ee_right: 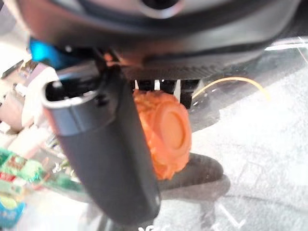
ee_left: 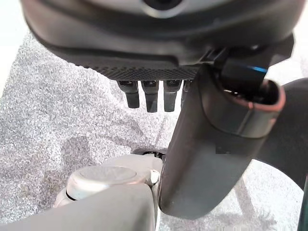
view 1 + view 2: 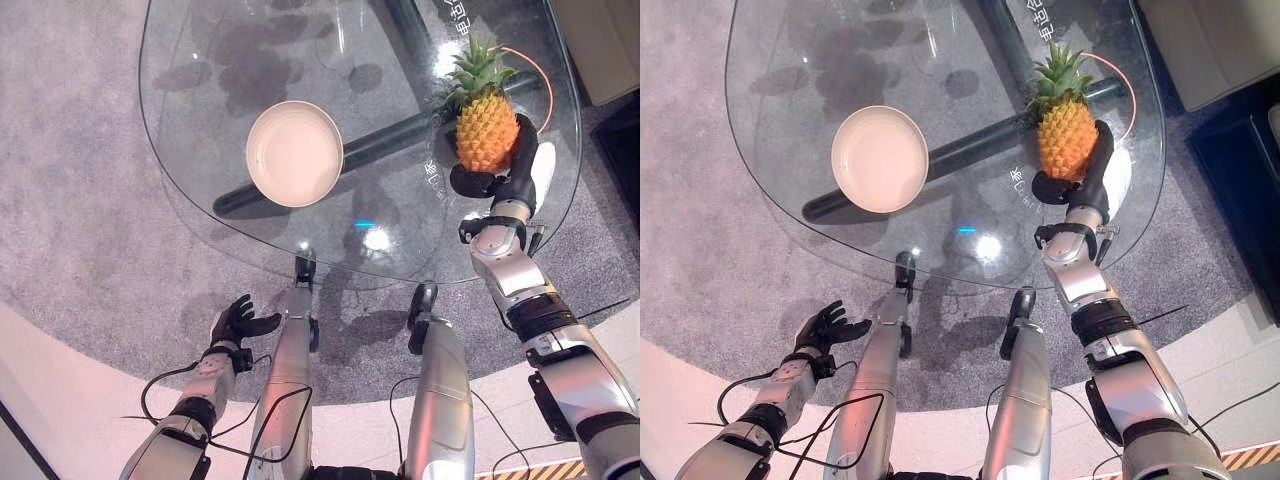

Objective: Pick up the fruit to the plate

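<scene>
An orange pineapple [image 3: 486, 130] with a green crown lies on its side at the right of the round glass table [image 3: 200, 150]. My right hand [image 3: 515, 165] is shut on it, thumb at its base and fingers up its right side. The right wrist view shows the pineapple [image 1: 166, 132] seen from its base, between thumb and fingers. A cream plate [image 3: 294, 153] lies on the glass well to the left of the fruit, with nothing on it. My left hand [image 3: 237, 322] hangs open below the table's near edge, over the carpet, fingers relaxed [image 2: 150, 94].
An orange cable loop [image 3: 545, 85] lies beyond the pineapple near the table's right edge. A dark bar of the table's base [image 3: 380, 145] runs under the glass. Grey carpet [image 3: 70, 200] surrounds the table. A pale cabinet [image 3: 600, 45] stands at the far right.
</scene>
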`<state>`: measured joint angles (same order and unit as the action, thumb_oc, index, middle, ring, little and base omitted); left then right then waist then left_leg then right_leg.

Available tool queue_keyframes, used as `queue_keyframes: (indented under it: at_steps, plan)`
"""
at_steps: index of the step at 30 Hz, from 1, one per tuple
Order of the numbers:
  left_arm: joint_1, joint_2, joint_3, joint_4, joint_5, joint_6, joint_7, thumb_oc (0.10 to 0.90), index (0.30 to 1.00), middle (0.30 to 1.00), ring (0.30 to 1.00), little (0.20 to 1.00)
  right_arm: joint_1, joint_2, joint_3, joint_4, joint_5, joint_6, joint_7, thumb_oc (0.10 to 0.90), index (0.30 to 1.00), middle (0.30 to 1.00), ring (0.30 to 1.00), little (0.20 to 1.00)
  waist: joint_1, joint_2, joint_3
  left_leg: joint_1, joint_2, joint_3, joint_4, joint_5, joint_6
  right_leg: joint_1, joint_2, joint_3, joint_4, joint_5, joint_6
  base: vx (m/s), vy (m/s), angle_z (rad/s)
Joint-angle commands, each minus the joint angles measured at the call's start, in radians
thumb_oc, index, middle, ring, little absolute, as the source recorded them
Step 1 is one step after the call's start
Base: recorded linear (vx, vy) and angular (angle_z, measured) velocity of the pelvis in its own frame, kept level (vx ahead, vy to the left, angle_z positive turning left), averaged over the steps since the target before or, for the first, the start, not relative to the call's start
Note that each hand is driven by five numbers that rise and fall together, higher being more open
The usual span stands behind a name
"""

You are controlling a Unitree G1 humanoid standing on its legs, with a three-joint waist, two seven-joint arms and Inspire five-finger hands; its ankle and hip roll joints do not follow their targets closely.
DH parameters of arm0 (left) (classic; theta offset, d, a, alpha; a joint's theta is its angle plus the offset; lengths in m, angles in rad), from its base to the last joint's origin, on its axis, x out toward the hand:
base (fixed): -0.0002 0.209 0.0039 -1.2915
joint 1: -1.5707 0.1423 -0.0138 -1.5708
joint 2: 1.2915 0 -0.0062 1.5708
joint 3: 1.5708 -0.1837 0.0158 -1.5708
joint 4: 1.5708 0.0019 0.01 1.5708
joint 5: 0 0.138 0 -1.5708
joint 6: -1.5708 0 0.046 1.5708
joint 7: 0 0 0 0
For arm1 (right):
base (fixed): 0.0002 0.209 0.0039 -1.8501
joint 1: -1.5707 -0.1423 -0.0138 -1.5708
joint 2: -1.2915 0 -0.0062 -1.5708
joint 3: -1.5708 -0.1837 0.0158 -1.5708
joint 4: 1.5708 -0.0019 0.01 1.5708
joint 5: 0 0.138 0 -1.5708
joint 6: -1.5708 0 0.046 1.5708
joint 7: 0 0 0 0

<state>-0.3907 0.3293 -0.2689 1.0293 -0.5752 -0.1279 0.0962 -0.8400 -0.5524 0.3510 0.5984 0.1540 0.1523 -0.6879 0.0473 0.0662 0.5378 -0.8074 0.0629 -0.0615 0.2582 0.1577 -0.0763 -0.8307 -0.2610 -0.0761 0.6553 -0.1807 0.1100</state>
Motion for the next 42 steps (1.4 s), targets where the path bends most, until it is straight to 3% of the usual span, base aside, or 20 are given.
queue_keyframes:
  at_steps: [1,6,7,8,9,11,12,13,21,22,27,42]
  plan:
    - [0.021,0.036,-0.036,0.026,0.001,0.004,0.005,0.800,0.900,0.900,0.900,0.900,-0.107,-0.098,0.033,0.010,-0.072,0.006,0.023,0.100,0.300,0.300,0.300,0.200,0.023,0.022,-0.018,0.006,0.019,0.042,0.196,-0.187,0.038,0.017,-0.010,0.000,-0.174,0.176,0.008,-0.01,-0.020,0.06]
    - [0.023,0.041,-0.039,0.022,-0.003,0.003,0.002,0.800,0.900,0.900,0.900,0.900,-0.130,-0.110,0.055,0.024,-0.089,0.016,0.025,0.100,0.300,0.300,0.300,0.200,0.025,0.023,-0.018,0.007,0.018,0.040,0.192,-0.186,0.037,0.018,-0.009,-0.001,-0.176,0.178,0.009,0.00,0.000,0.00]
    - [0.009,0.043,-0.034,0.020,-0.004,0.003,0.003,0.800,0.900,0.900,0.900,0.900,-0.145,-0.113,0.053,0.022,-0.092,0.018,0.026,0.100,0.300,0.300,0.300,0.200,0.024,0.022,-0.018,-0.023,0.015,0.041,0.184,-0.155,0.042,-0.009,-0.011,-0.006,-0.189,0.207,0.001,0.00,0.000,0.00]
    - [0.023,0.042,-0.041,0.018,-0.009,0.003,0.001,0.800,0.900,0.900,0.900,0.900,-0.129,-0.113,0.059,0.017,-0.096,0.020,0.023,0.100,0.300,0.300,0.300,0.200,0.025,0.024,-0.018,0.008,0.017,0.040,0.192,-0.187,0.038,0.018,-0.011,-0.001,-0.178,0.178,0.009,-0.08,0.020,0.00]
    - [0.008,0.044,-0.036,0.017,-0.010,0.002,0.002,0.800,0.900,0.900,0.900,0.900,-0.143,-0.118,0.058,0.012,-0.096,0.022,0.023,0.100,0.300,0.300,0.300,0.200,0.023,0.022,-0.018,-0.023,0.014,0.042,0.185,-0.156,0.043,-0.007,-0.013,-0.006,-0.191,0.207,0.001,0.00,0.000,0.00]
    - [0.020,0.045,-0.039,0.017,-0.015,0.005,-0.001,0.800,0.900,0.900,0.900,0.900,-0.126,-0.116,0.061,0.010,-0.096,0.014,0.019,0.100,0.300,0.300,0.300,0.200,0.024,0.023,-0.018,0.008,0.017,0.040,0.192,-0.188,0.038,0.017,-0.011,0.000,-0.177,0.177,0.010,0.00,0.000,0.00]
    - [0.004,0.048,-0.033,0.016,-0.019,0.003,-0.001,0.800,0.900,0.900,0.900,0.900,-0.140,-0.118,0.058,0.006,-0.097,0.013,0.017,0.100,0.300,0.300,0.300,0.200,0.022,0.022,-0.018,-0.022,0.015,0.042,0.184,-0.157,0.043,-0.009,-0.012,-0.006,-0.191,0.206,0.001,0.06,-0.004,0.02]
    - [0.017,0.045,-0.036,0.020,-0.021,0.001,-0.002,0.800,0.900,0.900,0.900,0.900,-0.122,-0.112,0.058,0.002,-0.098,0.009,0.012,0.100,0.300,0.300,0.300,0.200,0.023,0.023,-0.018,0.009,0.017,0.041,0.190,-0.188,0.039,0.018,-0.010,-0.001,-0.178,0.176,0.009,0.00,0.000,0.00]
    - [0.018,0.050,0.022,0.013,-0.142,-0.011,0.013,0.800,0.900,0.900,0.900,0.900,-0.087,-0.105,0.030,-0.047,-0.114,-0.014,-0.015,0.100,0.300,0.300,0.300,0.200,0.019,0.019,-0.018,0.010,0.020,0.042,0.185,-0.187,0.038,0.016,-0.009,0.000,-0.174,0.171,0.010,0.00,-0.001,0.00]
    - [0.003,0.053,0.032,0.011,-0.145,-0.012,0.015,0.800,0.900,0.900,0.900,0.900,-0.098,-0.107,0.027,-0.052,-0.115,-0.014,-0.018,0.100,0.300,0.300,0.300,0.200,0.017,0.018,-0.018,-0.020,0.018,0.044,0.178,-0.157,0.043,-0.010,-0.010,-0.005,-0.186,0.199,0.002,-0.07,0.000,0.00]
    - [-0.016,0.072,0.115,-0.005,-0.263,-0.072,0.070,0.800,0.900,0.900,0.900,0.900,-0.070,-0.100,0.008,-0.097,-0.134,-0.046,-0.046,0.100,0.300,0.300,0.300,0.200,0.013,0.017,-0.018,-0.016,0.019,0.044,0.174,-0.154,0.040,-0.010,-0.009,-0.002,-0.179,0.192,0.000,-0.01,0.001,0.00]
    - [-0.140,0.120,0.253,-0.152,-0.382,-0.274,0.275,0.800,0.900,0.900,0.900,0.900,0.056,-0.024,-0.045,-0.222,-0.189,-0.195,-0.107,0.100,0.300,0.300,0.300,0.200,-0.007,-0.003,-0.018,-0.006,0.022,0.041,0.159,-0.148,0.030,0.001,0.002,-0.001,-0.176,0.176,-0.005,0.00,-0.007,0.00]
